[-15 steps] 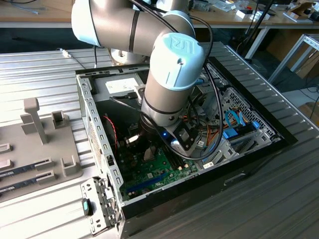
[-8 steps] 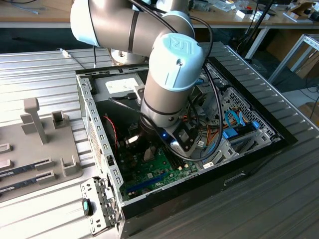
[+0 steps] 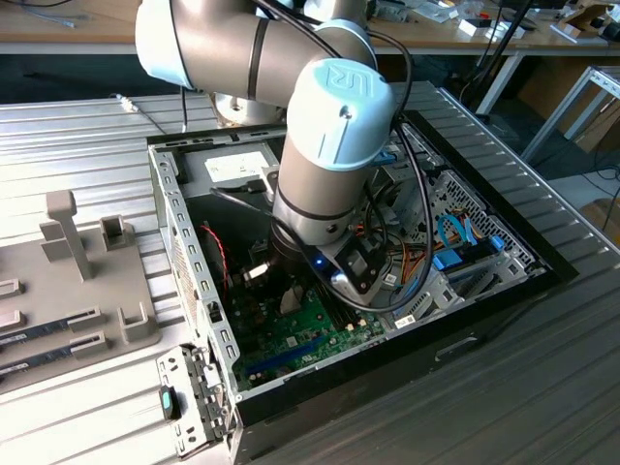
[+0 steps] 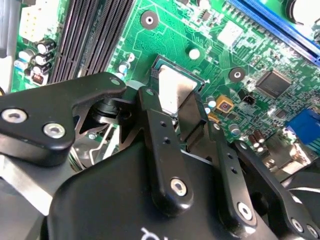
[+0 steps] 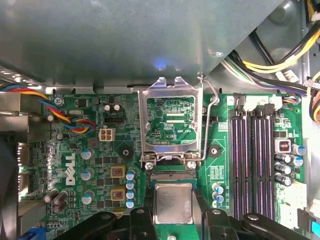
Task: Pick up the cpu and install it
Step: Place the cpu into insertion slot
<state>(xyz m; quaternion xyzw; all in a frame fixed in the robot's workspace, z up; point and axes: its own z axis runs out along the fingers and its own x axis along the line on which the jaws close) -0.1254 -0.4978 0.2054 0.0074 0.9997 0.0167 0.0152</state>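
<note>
The cpu (image 5: 173, 202) is a flat silvery square lying low over the socket (image 5: 172, 176) on the green motherboard (image 5: 100, 165). My gripper (image 5: 173, 201) straddles it, with a black finger pressed against each of two opposite edges. In the second wrist view the cpu (image 4: 172, 85) shows between the same fingers (image 4: 152, 107), and the gripper (image 4: 172, 97) is shut on it. In the exterior view my arm (image 3: 329, 145) reaches down into the open computer case (image 3: 179, 242).
The socket's metal load plate (image 5: 172, 122) stands flipped open beside its wire lever (image 5: 212, 100). Black memory slots (image 5: 255, 160) run close by, with coloured cables (image 5: 45, 107) on the other side. A grey fixture tray (image 3: 77, 281) lies outside the case on the exterior view's left.
</note>
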